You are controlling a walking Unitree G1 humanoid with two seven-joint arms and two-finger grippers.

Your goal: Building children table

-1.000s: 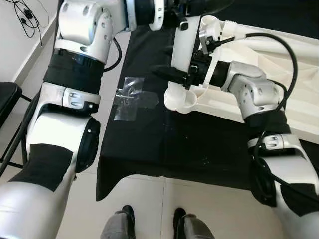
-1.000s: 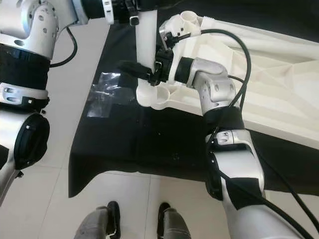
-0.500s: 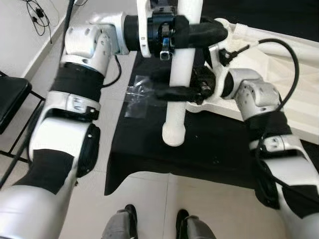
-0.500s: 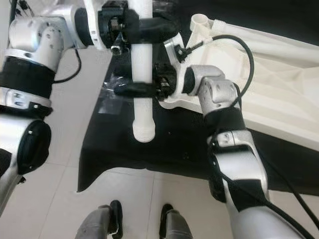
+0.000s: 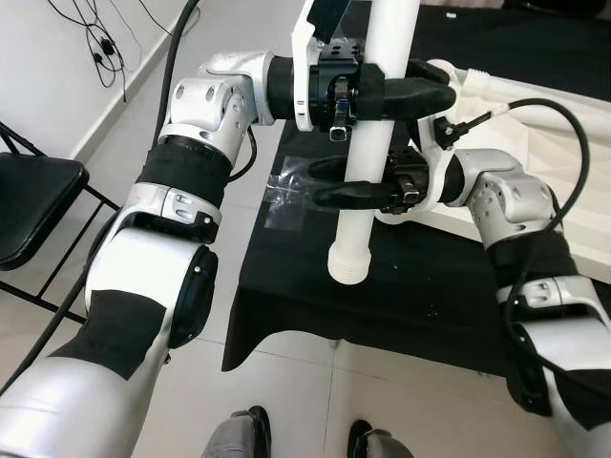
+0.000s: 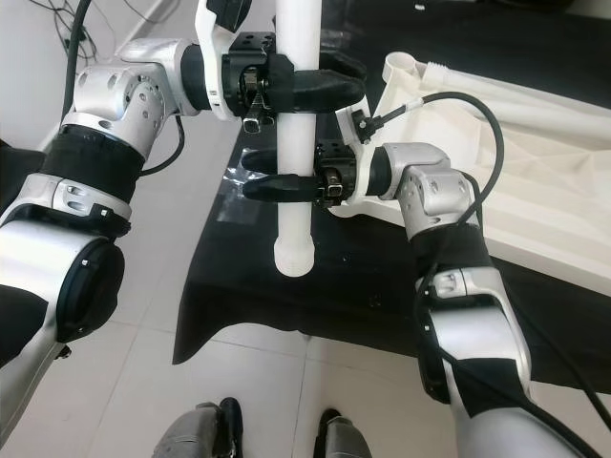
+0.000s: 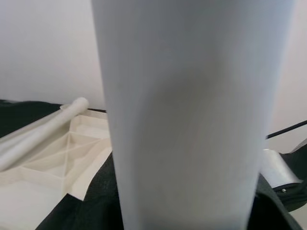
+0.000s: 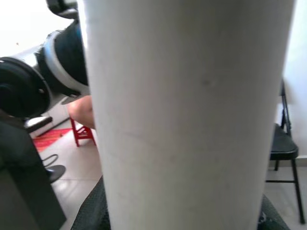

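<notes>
Black cloth (image 5: 420,296) spread over a table. White plastic tabletop (image 6: 535,162) lies upside down on the cloth, ribs up, round leg socket (image 6: 399,65) at its near corner. White table leg (image 5: 374,143) held upright in the air over the cloth, beside the tabletop corner, lower end free and not touching anything. Left gripper (image 5: 406,91) clamped round the leg's upper part, fingers closed on it. Right gripper (image 5: 348,194) closed on the same leg just below, fingers wrapped across it. Black folding chair (image 5: 29,205) at the robot's left, on the floor. Clear plastic wrap (image 5: 291,196) on the cloth behind the leg. A person's feet (image 6: 220,425) at the bottom edge.
</notes>
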